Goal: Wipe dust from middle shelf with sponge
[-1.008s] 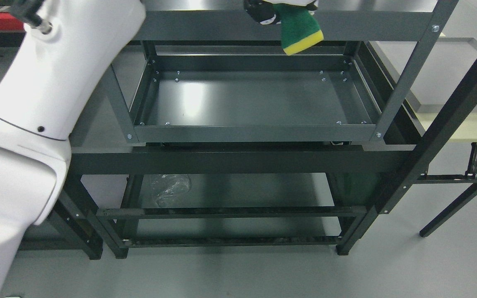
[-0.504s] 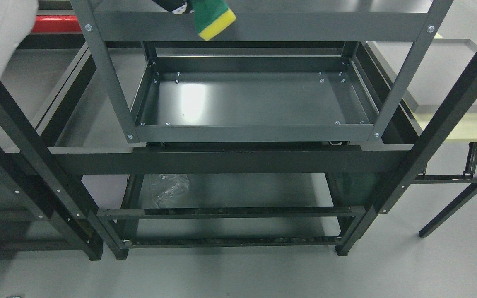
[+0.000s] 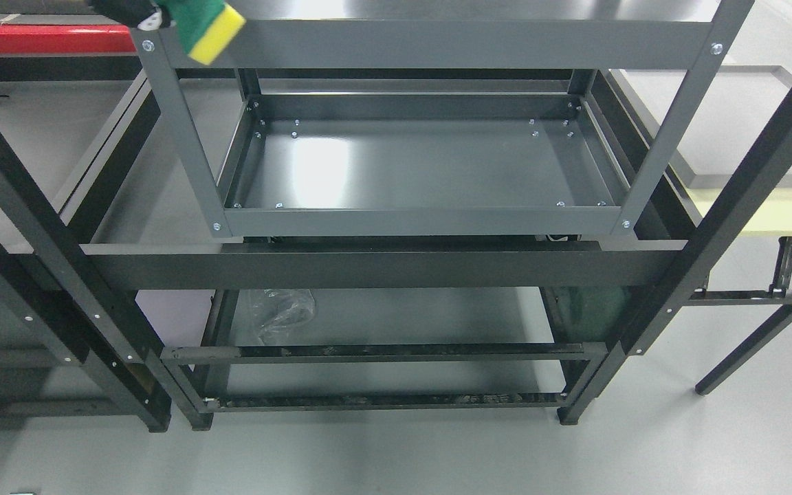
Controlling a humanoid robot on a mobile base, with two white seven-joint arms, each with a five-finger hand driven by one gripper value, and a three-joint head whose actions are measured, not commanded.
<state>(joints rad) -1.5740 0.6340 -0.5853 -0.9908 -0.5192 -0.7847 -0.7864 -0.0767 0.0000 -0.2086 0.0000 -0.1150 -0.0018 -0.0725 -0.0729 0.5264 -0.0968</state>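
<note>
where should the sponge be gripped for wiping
Probably by the green scrub half of the sponge, from above, as the hand at the top left edge already has it; that leaves the yellow end free, pointing down at the shelf.

Single view: head camera, mounted high, tilted steeply downward and forward onto a dark grey metal rack. Range: close; the rack fills most of the frame, its top shelf edge cut by the upper border. The tray-like middle shelf sits centre frame, lower shelf beneath, grey floor along the bottom. No second view; no shared coverage.
</note>
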